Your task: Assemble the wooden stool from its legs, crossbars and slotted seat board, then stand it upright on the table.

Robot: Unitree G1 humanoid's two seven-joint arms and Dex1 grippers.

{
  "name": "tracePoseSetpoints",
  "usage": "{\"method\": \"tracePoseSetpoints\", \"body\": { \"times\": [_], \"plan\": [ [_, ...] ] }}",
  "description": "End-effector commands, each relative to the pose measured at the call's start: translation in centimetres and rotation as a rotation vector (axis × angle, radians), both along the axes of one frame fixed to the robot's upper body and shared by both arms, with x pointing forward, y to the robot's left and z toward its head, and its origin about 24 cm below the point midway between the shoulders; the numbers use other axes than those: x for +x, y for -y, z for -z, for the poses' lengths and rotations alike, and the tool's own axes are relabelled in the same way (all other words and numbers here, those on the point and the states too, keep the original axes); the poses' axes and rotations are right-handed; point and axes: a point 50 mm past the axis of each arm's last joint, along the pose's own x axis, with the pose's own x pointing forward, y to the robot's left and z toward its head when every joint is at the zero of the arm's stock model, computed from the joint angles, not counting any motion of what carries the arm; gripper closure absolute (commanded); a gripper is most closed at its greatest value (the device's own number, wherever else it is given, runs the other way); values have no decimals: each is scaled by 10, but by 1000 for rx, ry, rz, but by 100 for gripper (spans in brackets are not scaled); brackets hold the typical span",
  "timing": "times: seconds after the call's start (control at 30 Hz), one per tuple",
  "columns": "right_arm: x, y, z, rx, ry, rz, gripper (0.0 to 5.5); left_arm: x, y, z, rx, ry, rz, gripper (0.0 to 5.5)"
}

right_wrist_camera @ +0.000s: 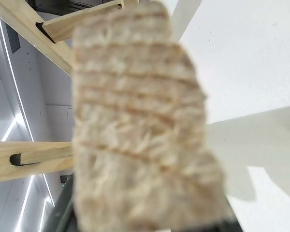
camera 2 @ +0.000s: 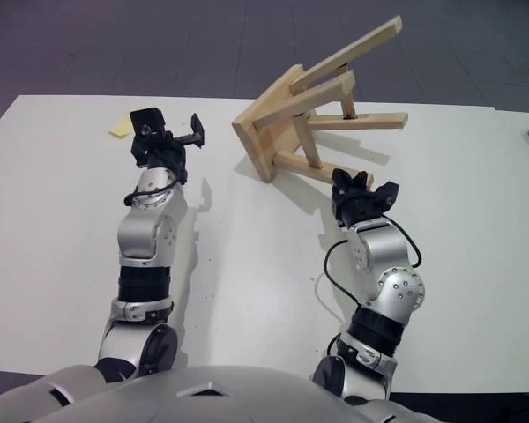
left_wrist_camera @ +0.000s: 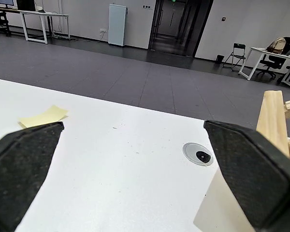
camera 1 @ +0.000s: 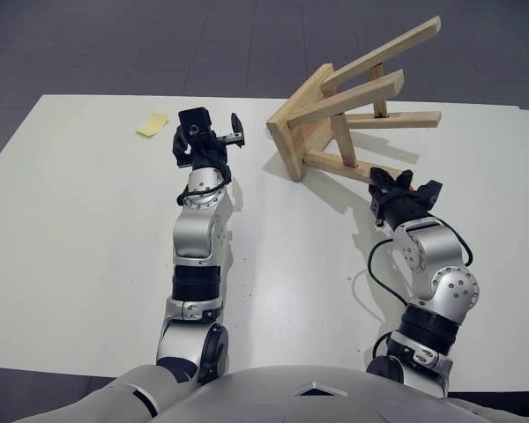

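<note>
Head views: the assembled stool (camera 1: 335,115) lies tipped on its side at the upper right of the frame. The lower edge of its seat board (camera 1: 293,132) rests on the table (camera 1: 88,229), two legs point into the air, and the lowest leg (camera 1: 339,166) is held up off the tabletop. The right gripper (camera 1: 406,187) sits at that leg's free end, its fingers closed around the wood. Levering from so far out could, I judge, make the seat edge skid or roll the stool over instead of raising it. The left gripper (camera 1: 214,130), jaws wide apart, stands just left of the seat board without touching it, near a yellow note (camera 1: 152,124). Left wrist view: both pads (left_wrist_camera: 24,164) frame bare table, with the seat board's edge at the right margin, so nothing braces the stool. Right wrist view: the leg's end grain (right_wrist_camera: 135,125) sits close to the camera and hides the contact, so a slipping grasp would go unnoticed.
</note>
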Motion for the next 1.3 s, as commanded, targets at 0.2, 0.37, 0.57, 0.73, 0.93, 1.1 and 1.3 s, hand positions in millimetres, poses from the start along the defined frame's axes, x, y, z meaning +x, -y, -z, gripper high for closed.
{"method": "tracePoseSetpoints", "body": {
  "times": [0.2,0.37,0.57,0.73,0.93,1.1,1.3],
  "plan": [
    [-24,31,50,77,-412,131,254,-3,8,4,-5,-51,59,10],
    [-30,30,23,-99,-230,-142,188,-6,9,3,2,-46,64,10],
    [-33,-11,-27,-785,146,-704,97,-10,13,-12,119,80,80,10],
    [-21,-44,-29,-1045,358,-733,10,-9,15,-12,151,101,86,10],
    [5,-94,2,-1199,453,-653,10,-7,11,-14,127,110,69,10],
    [32,-100,8,-1307,405,-510,10,-8,9,-19,120,134,62,10],
    [41,-98,13,-1320,328,-401,10,-6,7,-20,115,137,60,10]
  ]
}}
